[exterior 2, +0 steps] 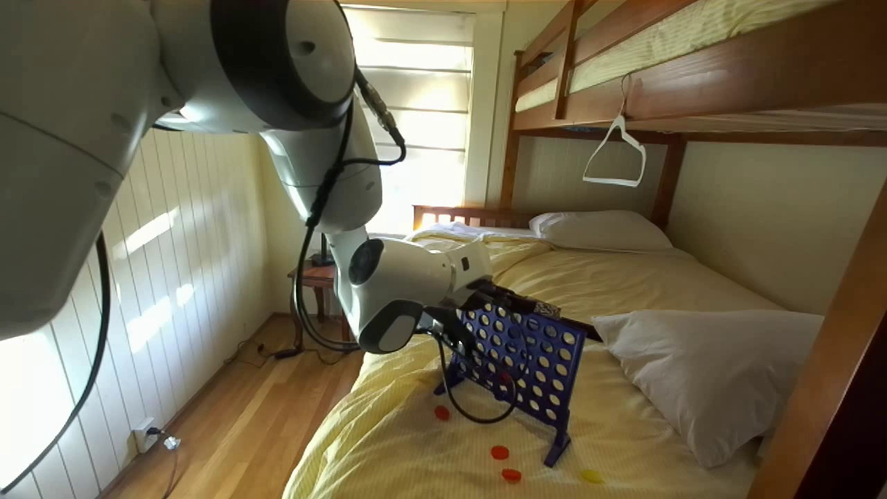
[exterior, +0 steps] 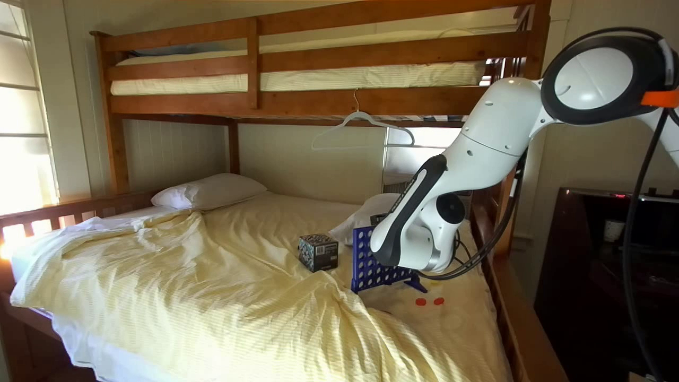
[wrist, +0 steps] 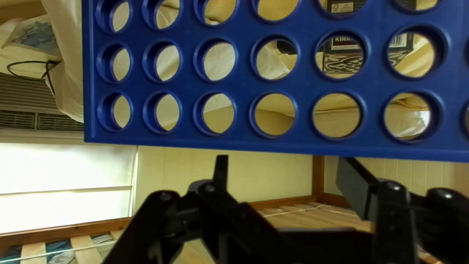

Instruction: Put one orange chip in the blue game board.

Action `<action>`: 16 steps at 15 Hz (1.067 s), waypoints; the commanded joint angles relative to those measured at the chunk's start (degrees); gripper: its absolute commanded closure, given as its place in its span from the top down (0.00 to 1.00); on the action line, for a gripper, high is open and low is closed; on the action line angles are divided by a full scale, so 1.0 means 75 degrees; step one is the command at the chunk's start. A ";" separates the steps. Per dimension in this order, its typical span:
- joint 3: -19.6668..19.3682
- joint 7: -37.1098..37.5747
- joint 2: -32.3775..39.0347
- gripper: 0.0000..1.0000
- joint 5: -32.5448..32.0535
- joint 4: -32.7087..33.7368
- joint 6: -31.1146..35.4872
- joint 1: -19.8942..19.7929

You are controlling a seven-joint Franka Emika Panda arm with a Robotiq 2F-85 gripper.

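A robot gripper (wrist: 285, 167) near the top edge of an upright blue game board (wrist: 274, 85) has its 2 fingers (wrist: 221, 170) spread wide, nothing between them; whether they touch it is unclear. In an exterior view, 3 orange chips (exterior 2: 499, 452) lie on yellow bedding (exterior 2: 388, 443) in front; a dark red spot (exterior 2: 504, 378) low on the board may be a 4th, I cannot tell. A sideways sweep could tip the board, as bedding likely gives poor footing; the hanging cable (exterior 2: 480, 421) could snag it.

The upright blue game board (wrist: 306, 86) bars passage; between the parted jaws lies free room.
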 commanded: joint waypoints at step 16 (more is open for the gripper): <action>0.0279 0.0451 -0.2368 1.00 -0.0303 -0.1880 -0.0604 -0.0510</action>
